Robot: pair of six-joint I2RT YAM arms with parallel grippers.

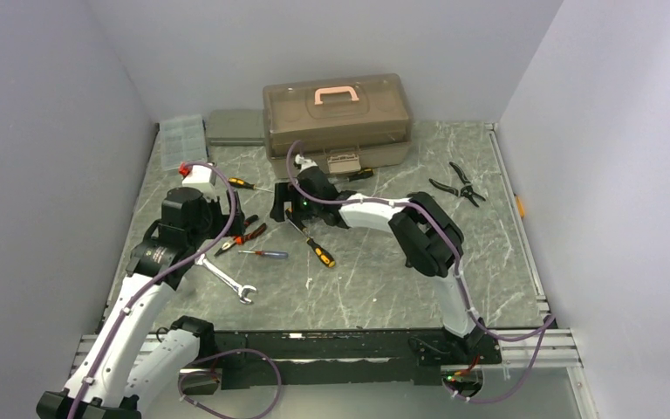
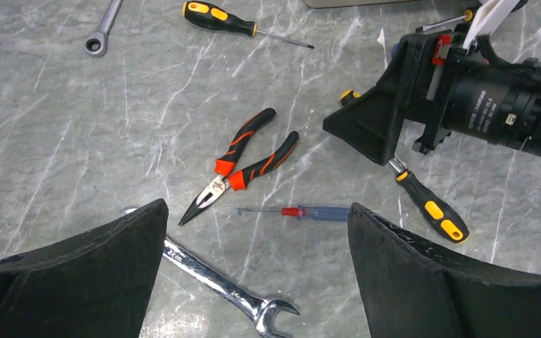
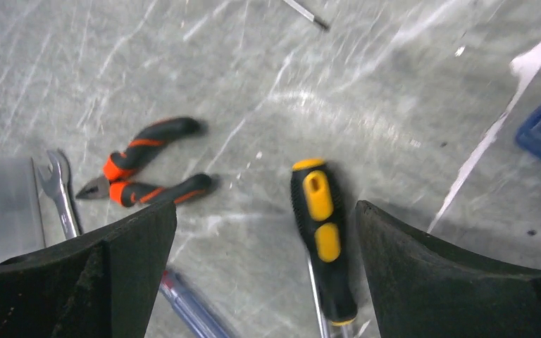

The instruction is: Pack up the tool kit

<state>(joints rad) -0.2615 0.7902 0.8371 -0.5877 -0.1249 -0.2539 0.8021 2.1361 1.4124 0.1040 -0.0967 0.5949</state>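
Observation:
The taupe tool kit box with a pink handle stands shut at the back of the table. Loose tools lie in front of it. My left gripper hangs open above a blue screwdriver, a silver wrench and orange-black pliers, holding nothing. My right gripper is open low over a yellow-black screwdriver, whose handle lies between the jaws, close to the right finger.
A second yellow-black screwdriver lies at the left, a third by the box front. Black pliers lie at the right. A clear organiser and a flat grey case sit left of the box.

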